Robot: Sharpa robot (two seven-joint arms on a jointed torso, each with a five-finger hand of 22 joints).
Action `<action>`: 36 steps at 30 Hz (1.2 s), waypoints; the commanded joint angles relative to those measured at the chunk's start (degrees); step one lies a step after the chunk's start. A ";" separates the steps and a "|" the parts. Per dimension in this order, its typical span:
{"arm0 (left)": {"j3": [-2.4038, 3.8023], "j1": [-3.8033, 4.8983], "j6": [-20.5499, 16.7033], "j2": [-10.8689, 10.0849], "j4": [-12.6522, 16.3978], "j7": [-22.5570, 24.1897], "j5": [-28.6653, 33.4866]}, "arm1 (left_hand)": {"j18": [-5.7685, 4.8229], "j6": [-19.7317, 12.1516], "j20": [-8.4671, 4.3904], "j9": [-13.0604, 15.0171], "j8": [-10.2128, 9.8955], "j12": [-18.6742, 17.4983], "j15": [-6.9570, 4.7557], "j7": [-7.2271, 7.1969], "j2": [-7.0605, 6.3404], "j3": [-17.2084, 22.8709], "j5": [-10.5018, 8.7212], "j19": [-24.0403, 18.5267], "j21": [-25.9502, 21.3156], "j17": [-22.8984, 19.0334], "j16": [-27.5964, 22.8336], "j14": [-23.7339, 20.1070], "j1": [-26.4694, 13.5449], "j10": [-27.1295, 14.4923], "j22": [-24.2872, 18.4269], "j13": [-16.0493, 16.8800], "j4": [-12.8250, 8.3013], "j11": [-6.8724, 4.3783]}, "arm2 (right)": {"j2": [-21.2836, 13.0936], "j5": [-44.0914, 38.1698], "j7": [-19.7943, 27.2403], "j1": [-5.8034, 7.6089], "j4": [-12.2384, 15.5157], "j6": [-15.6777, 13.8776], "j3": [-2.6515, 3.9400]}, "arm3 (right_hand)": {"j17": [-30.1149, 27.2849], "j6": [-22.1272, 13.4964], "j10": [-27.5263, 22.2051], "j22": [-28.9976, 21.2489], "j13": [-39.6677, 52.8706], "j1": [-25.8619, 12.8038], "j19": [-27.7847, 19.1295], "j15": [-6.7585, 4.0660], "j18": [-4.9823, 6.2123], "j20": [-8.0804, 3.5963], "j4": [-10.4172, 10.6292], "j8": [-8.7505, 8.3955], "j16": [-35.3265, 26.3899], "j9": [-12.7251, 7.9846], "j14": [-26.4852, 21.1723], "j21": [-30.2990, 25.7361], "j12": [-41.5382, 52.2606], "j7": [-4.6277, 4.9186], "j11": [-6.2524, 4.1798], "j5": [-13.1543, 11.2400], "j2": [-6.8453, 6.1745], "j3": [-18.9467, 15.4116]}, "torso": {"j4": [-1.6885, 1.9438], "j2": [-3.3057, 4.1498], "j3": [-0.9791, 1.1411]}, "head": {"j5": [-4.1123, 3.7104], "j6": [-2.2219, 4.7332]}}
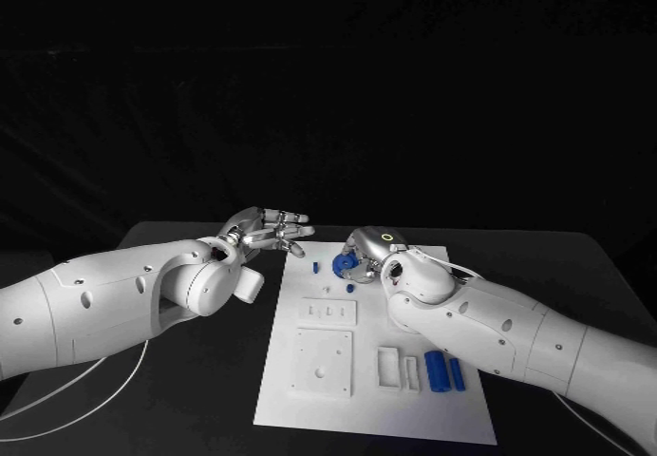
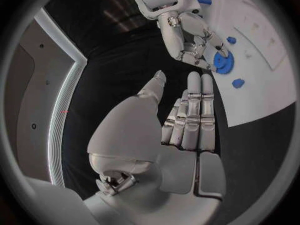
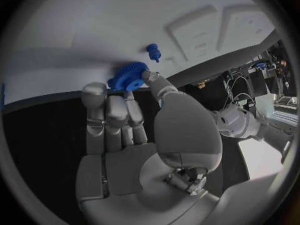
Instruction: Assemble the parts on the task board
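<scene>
Currently I see the right hand (image 1: 367, 255) pinching a blue gear (image 3: 127, 78) between thumb and fingertips, at the far end of the task board (image 1: 369, 418). Left hand (image 1: 267, 229) hangs beside the board's far left corner — fingers spread, nothing in it. Two small blue pegs (image 2: 235, 62) lie near the gear — two blue cylinders (image 1: 443, 370) sit at the board's near right.

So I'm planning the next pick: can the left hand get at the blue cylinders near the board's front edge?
Probably not directly: the right arm lies right beside the blue cylinders, and the left hand hovers off the board's far-left corner.
</scene>
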 commanded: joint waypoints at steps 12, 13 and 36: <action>0.06 0.20 0.90 0.19 -0.10 0.14 -0.16 | 0.77 -0.52 0.16 -0.06 -0.03 0.24 0.04 0.10 0.24 0.02 0.38 -0.39 0.27 -0.03 -0.26 0.39 0.00 -0.52 0.02 0.08 -0.38 -0.09 | 0.14 2.85 1.35 -0.30 -1.60 -0.21 -0.19 | -0.32 -3.41 -0.72 4.09 -0.86 -3.37 2.98 0.06 1.03 0.23 9.21 0.00 -0.56 -0.36 0.02 -0.91 -0.82 0.59 0.32 -6.59 -0.01 -8.86 | -0.23 -0.04 0.04 | 0.23 -0.09; 0.06 0.20 0.90 0.19 -0.11 0.14 -0.16 | 0.77 -0.52 0.16 -0.06 -0.03 0.24 0.04 0.10 0.24 0.02 0.38 -0.39 0.27 -0.03 -0.26 0.39 0.00 -0.52 0.02 0.08 -0.38 -0.09 | 0.08 3.40 1.46 -0.30 -1.61 -0.07 -0.19 | -0.32 -3.72 -0.84 4.07 -1.00 -3.33 3.00 0.07 1.19 0.32 13.53 0.13 -0.52 -0.28 0.02 -1.01 -0.85 0.54 0.35 -6.80 -0.52 -9.99 | -0.19 -0.06 0.06 | 0.21 -0.10; 0.06 0.20 0.72 -0.40 0.01 0.22 -0.14 | 0.78 -0.68 0.22 -0.07 -0.04 0.24 0.08 0.11 0.25 0.06 0.45 -0.33 0.11 -0.04 -0.27 0.36 -0.34 -0.59 -0.11 0.08 -0.06 -0.06 | -4.73 7.23 2.07 -1.34 3.24 -0.11 -0.19 | -0.22 -2.47 -0.73 4.15 -1.15 -4.58 3.01 -0.09 1.11 0.15 20.05 0.01 -0.43 -0.27 0.03 -0.76 -0.62 0.25 0.16 0.01 0.00 -13.11 | -0.34 -0.07 0.11 | 0.55 -0.27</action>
